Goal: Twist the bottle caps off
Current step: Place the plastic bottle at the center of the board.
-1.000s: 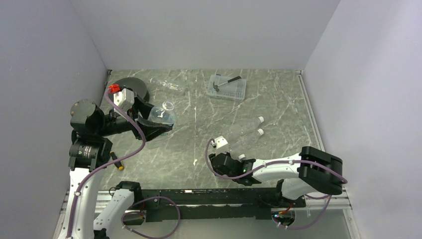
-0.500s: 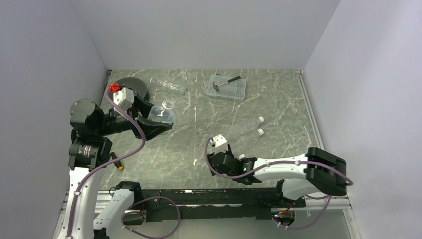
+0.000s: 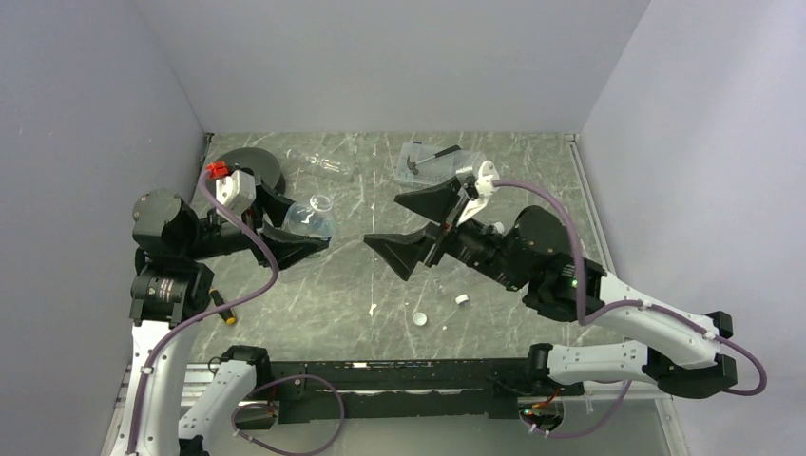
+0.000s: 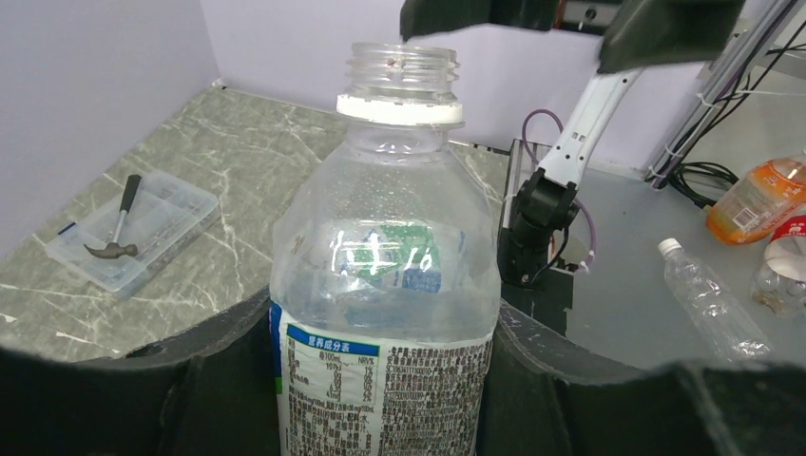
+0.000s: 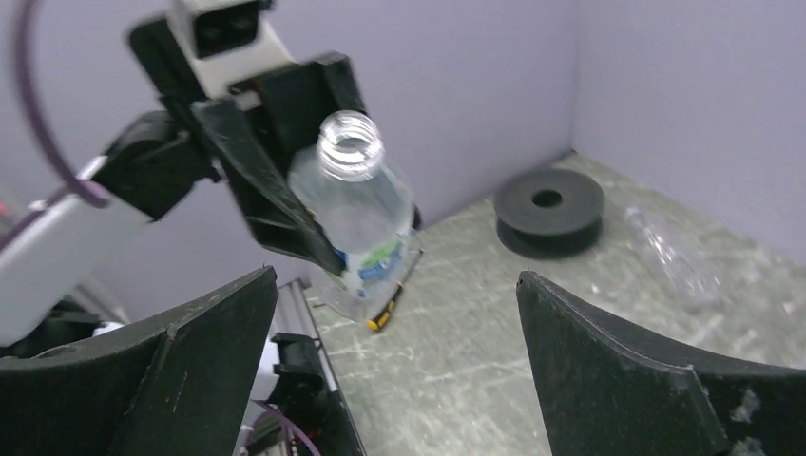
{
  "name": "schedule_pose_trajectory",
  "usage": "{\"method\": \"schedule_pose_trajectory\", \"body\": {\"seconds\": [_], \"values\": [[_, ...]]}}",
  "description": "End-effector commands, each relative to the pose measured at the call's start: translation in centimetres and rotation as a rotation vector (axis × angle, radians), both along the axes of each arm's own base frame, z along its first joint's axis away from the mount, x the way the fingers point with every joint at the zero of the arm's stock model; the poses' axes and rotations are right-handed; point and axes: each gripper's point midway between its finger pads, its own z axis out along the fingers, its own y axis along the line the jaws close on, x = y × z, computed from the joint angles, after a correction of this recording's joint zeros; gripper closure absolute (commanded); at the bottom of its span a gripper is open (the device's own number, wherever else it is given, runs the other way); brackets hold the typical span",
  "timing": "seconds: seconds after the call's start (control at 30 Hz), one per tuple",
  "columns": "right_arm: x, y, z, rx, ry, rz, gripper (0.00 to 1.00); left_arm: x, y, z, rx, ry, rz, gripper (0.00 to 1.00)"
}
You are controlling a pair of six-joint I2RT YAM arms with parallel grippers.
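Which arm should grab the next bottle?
Right, probably. The right pincer is open and empty, while the left pincer is busy gripping the uncapped bottle.

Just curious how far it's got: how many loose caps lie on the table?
2. The first cap lies at the front of the table, midway across; the second cap sits slightly right and farther back. The right arm may hide others.

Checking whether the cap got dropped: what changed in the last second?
The right gripper swung up from low at the front toward the uncapped bottle, opening wide; a cap now lies where it worked. The left gripper still holds that bottle; other cap unmoved.
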Motion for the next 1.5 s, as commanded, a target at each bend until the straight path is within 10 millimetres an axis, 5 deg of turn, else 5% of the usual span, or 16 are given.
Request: {"method": "schedule_pose_trajectory", "body": {"seconds": [0.0, 0.4, 0.7, 0.9, 1.03, 1.1, 1.17, 1.2, 1.47], "values": [[-2.5, 1.7, 1.5, -0.018, -0.107, 0.184, 0.00, -1.4, -0.1, 0.7, 0.004, -0.064, -0.057, 1.00], [-1.3, 5.1, 6.1, 0.151, -0.143, 0.270, 0.05, -2.5, -0.3, 0.4, 0.005, -0.056, -0.121, 1.00], [-0.8, 7.5, 5.6, 0.174, -0.107, 0.322, 0.14, -2.6, -0.4, 0.0, 0.007, -0.047, -0.131, 1.00], [-0.4, 9.0, 4.9, 0.175, -0.082, 0.347, 0.40, -2.5, -0.4, 0.0, 0.003, -0.037, -0.125, 1.00], [-0.3, 9.3, 4.6, 0.171, -0.073, 0.350, 0.69, -2.3, -0.3, 0.1, 0.000, -0.037, -0.109, 0.99], [-0.1, 9.3, 4.4, 0.162, -0.071, 0.339, 0.81, -1.9, -0.3, -0.1, -0.004, -0.009, -0.085, 0.74], [0.5, 9.1, 4.1, 0.137, -0.072, 0.311, 0.87, -1.3, -0.1, -0.4, -0.006, 0.025, -0.039, 0.21], [1.0, 8.8, 4.0, 0.123, -0.072, 0.291, 0.87, -0.8, 0.0, -0.6, -0.003, 0.030, -0.011, 0.04], [6.6, 4.9, -0.1, -0.036, -0.081, 0.076, 0.84, 0.8, 2.2, -1.3, 0.038, -0.014, 0.261, 0.01]]}}
